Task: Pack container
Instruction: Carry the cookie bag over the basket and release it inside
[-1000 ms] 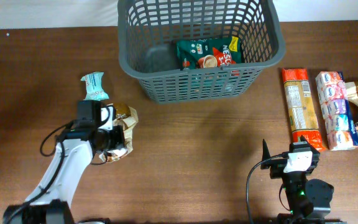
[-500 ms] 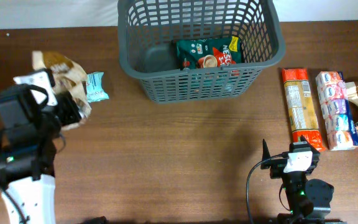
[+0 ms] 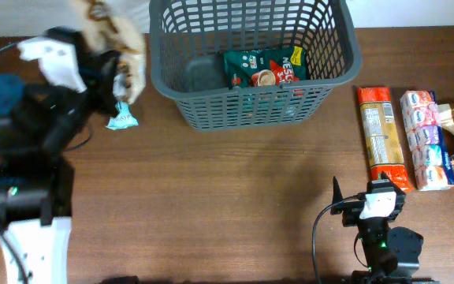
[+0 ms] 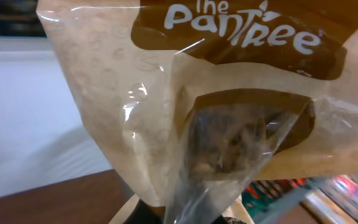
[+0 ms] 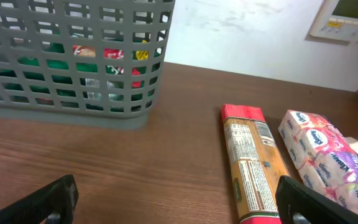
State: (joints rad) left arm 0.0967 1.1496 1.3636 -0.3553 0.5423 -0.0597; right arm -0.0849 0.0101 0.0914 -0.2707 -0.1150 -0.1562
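Now | I hold a tan crinkly plastic snack bag (image 3: 110, 30) clamped in left gripper (image 3: 105, 69), raised | large dark grey lattice plastic basket (image 3: 252, 104) stands far-centre on counter (image 3: 235, 181), just right of it | right gripper (image 5: 182, 202) spread, empty.

The basket (image 3: 243, 110) is dark grey plastic, rectangular with rounded corners, with a thick rim and lattice-slotted walls that taper toward its floor. It stands upright, open side up, at the far edge of the table (image 3: 235, 197), a little right of the table's middle. A green packet (image 3: 265, 69) lies inside on the right part of the floor, and grey floor shows at the left.
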